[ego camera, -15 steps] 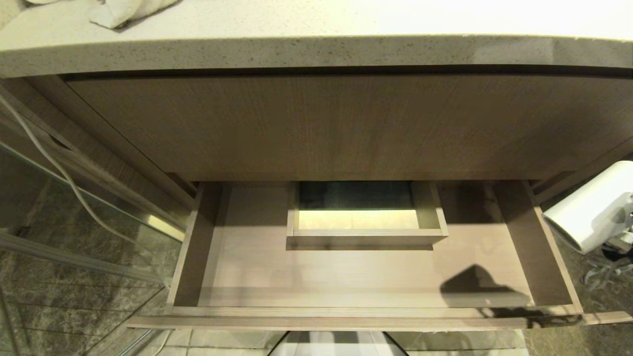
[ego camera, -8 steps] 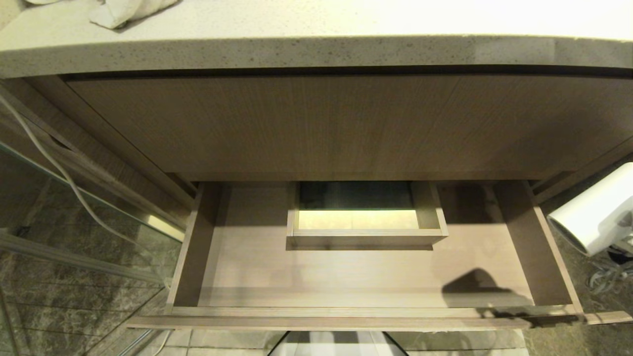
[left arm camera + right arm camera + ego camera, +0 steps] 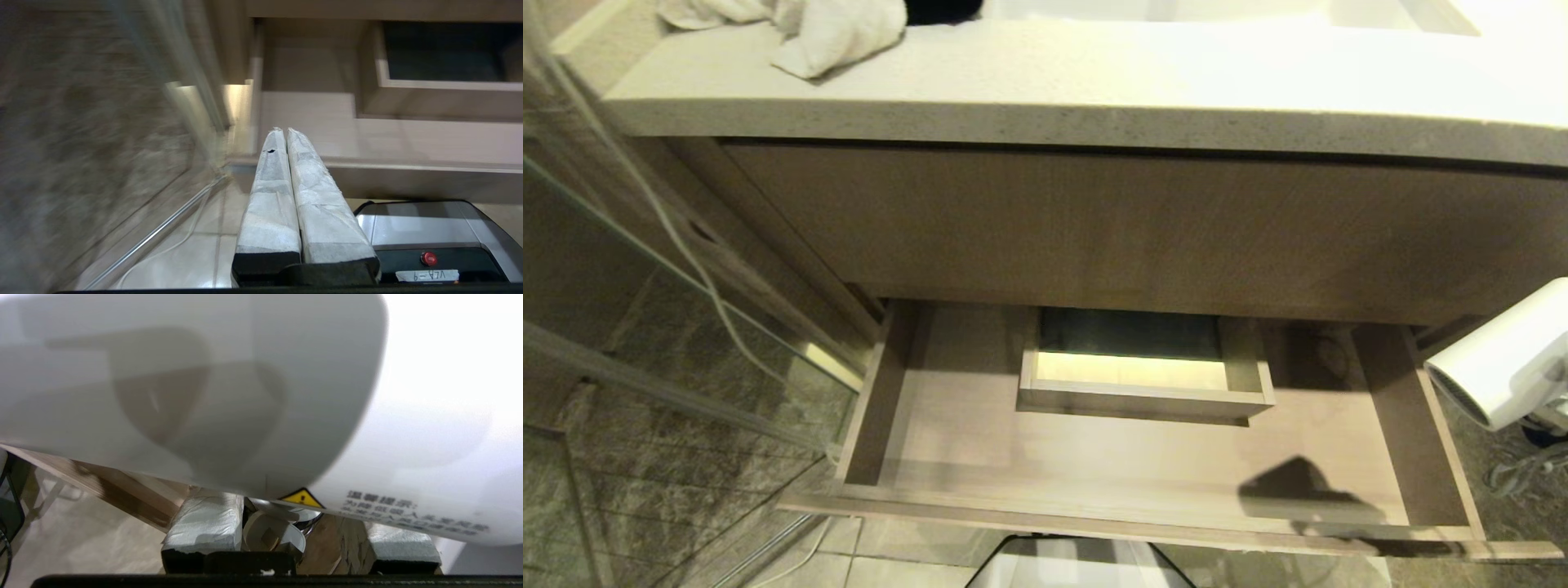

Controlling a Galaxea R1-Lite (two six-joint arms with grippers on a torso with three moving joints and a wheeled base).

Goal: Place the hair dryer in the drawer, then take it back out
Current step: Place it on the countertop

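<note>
Hair dryer [image 3: 1507, 363] (handle hidden) beside open drawer [image 3: 1143, 523], half cropped

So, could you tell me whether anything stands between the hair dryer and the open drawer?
Nothing visible does. The right gripper holds the hair dryer just beyond the drawer's right side wall; the floor inside is bare around the boxed cut-out at the back.

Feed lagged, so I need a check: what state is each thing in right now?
drawer: pulled open, nothing in it.
hair dryer: held off the drawer's right side, not inside.
right gripper: shut on the hair dryer.
left gripper: shut, empty, before the drawer.
towel: crumpled on the countertop.
</note>
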